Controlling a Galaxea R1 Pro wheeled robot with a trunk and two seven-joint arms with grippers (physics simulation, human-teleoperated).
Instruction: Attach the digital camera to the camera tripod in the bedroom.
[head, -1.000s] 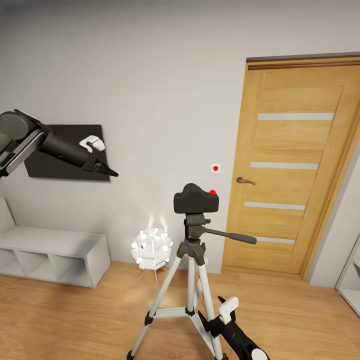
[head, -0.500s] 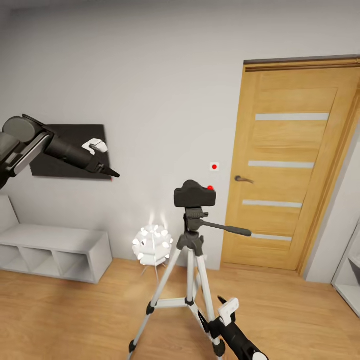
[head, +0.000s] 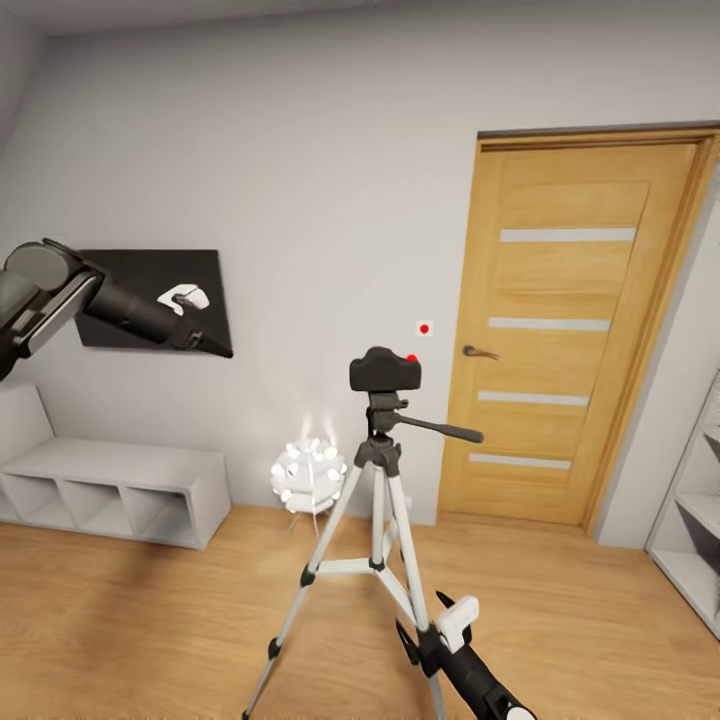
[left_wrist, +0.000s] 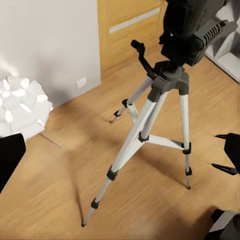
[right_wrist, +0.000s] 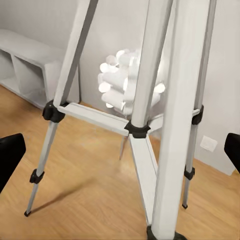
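The digital camera (head: 385, 370), black with a red button, sits on the head of the camera tripod (head: 378, 505), which stands on the wood floor of the bedroom. In the left wrist view the digital camera (left_wrist: 190, 25) tops the camera tripod (left_wrist: 150, 115), seen from above. My left gripper (head: 215, 345) is held high and to the left of the camera, apart from it, open and empty. My right gripper (head: 422, 620) is low by the tripod's legs, open and empty; the right wrist view looks at the silver tripod legs (right_wrist: 145, 75) from close by.
A wooden door (head: 570, 330) is behind and to the right of the tripod. A white ball lamp (head: 308, 472) stands behind the tripod, a low white shelf (head: 110, 490) at left, a white shelf unit (head: 695, 520) at right. A dark panel (head: 160, 295) hangs on the wall.
The whole picture has shifted: the tripod and door look smaller and farther off, and more floor shows, so the head camera has moved back. Both arms keep their poses.
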